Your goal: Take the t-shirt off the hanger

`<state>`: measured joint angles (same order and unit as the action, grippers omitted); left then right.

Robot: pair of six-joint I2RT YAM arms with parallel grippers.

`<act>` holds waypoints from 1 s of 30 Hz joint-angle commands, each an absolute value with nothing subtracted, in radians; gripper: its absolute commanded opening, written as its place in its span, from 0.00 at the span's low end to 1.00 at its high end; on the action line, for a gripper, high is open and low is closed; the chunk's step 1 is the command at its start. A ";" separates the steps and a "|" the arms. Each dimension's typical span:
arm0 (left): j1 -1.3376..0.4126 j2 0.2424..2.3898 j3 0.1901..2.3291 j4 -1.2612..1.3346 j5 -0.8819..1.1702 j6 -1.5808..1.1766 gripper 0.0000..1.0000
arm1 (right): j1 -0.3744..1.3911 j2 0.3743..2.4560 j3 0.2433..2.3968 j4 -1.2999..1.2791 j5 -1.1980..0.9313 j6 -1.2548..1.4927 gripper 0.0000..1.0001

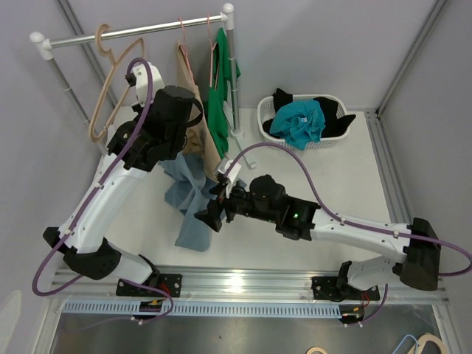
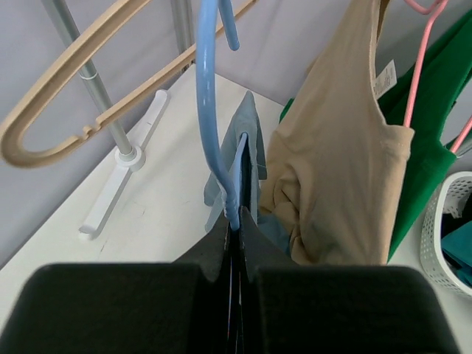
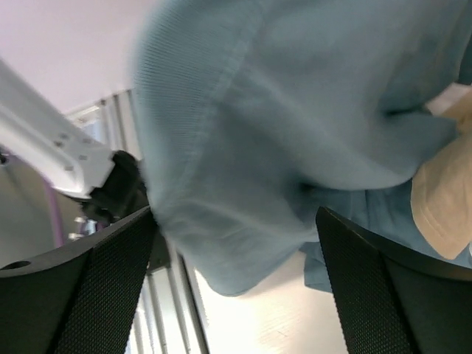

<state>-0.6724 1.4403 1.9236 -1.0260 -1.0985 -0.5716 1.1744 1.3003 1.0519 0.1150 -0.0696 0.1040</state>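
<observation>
The worktop (image 1: 346, 184) carries a rack (image 1: 133, 31) at the far left and a basket (image 1: 267, 118) of clothes at the far right. The blue-grey t-shirt (image 1: 188, 199) hangs in front of the rack, near the centre-left. Its upper part is on a blue hanger (image 2: 209, 110) and its lower folds trail down to the worktop. A tan top (image 2: 339, 169) hangs just to its right, touching or nearly so.

The left end effector (image 2: 234, 228) is pressed together on the hanger's lower stem, with shirt fabric bunched right at the fingers. The hanger's hook appears free of the rail. The right end effector (image 3: 236, 243) is spread wide, with a fold of the t-shirt lying between its pads (image 3: 110, 287), and it is not yet pinching.

Risks, as I judge them:
- The right end effector could take only a loose outer fold, and the cloth would slip out on the pull.
- A pull might drag the hanger round in the thin left pinch, or lever it out, because the collar is snagged on the hanger's shoulder.
- The tan top could be caught along with the shirt, since it hangs so close.
</observation>
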 commanded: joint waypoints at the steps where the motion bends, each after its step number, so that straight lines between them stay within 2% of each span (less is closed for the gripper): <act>1: -0.687 1.440 2.008 -1.029 -1.114 -0.604 0.01 | 1.192 1.354 1.114 0.201 0.029 0.118 0.88; 3: -0.687 1.443 2.017 -1.029 -1.118 -0.603 0.01 | 1.203 1.364 1.120 0.186 0.049 0.121 0.76; 4: -0.687 1.443 2.020 -1.026 -1.115 -0.603 0.01 | 1.207 1.358 1.117 0.180 0.052 0.124 0.64; 6: -0.687 1.445 2.026 -1.026 -1.103 -0.612 0.01 | 1.218 1.339 1.098 0.173 0.078 0.133 0.62; 9: -0.689 1.448 2.016 -1.048 -1.075 -0.661 0.01 | 1.224 1.293 1.062 0.186 0.098 0.135 0.66; 11: -0.689 1.451 2.004 -1.060 -1.066 -0.692 0.01 | 1.226 1.279 1.051 0.195 0.112 0.133 0.61; 12: -0.690 1.447 1.999 -1.055 -1.062 -0.693 0.01 | 1.226 1.279 1.048 0.198 0.117 0.132 0.52; 13: -0.692 1.444 1.991 -1.031 -1.060 -0.690 0.01 | 1.226 1.282 1.045 0.198 0.124 0.133 0.25; 14: -0.693 1.439 1.973 -1.017 -1.061 -0.675 0.01 | 1.226 1.284 1.043 0.199 0.124 0.135 0.05; 15: -0.693 1.431 1.962 -0.997 -1.062 -0.661 0.01 | 1.227 1.284 1.043 0.192 0.123 0.140 0.00; 18: -0.684 1.436 1.945 -0.899 -1.085 -0.582 0.01 | 1.244 1.247 1.020 0.160 0.120 0.153 0.00; 21: -0.618 1.471 1.968 -0.851 -1.005 -0.537 0.01 | 1.304 1.131 0.985 0.076 0.162 0.167 0.00; 26: -0.514 1.636 2.184 -0.893 -1.005 -0.468 0.01 | 1.492 0.942 0.884 -0.064 0.343 0.253 0.00; 30: -0.462 1.703 2.324 -0.887 -0.945 -0.420 0.01 | 1.585 0.858 0.694 -0.069 0.463 0.398 0.00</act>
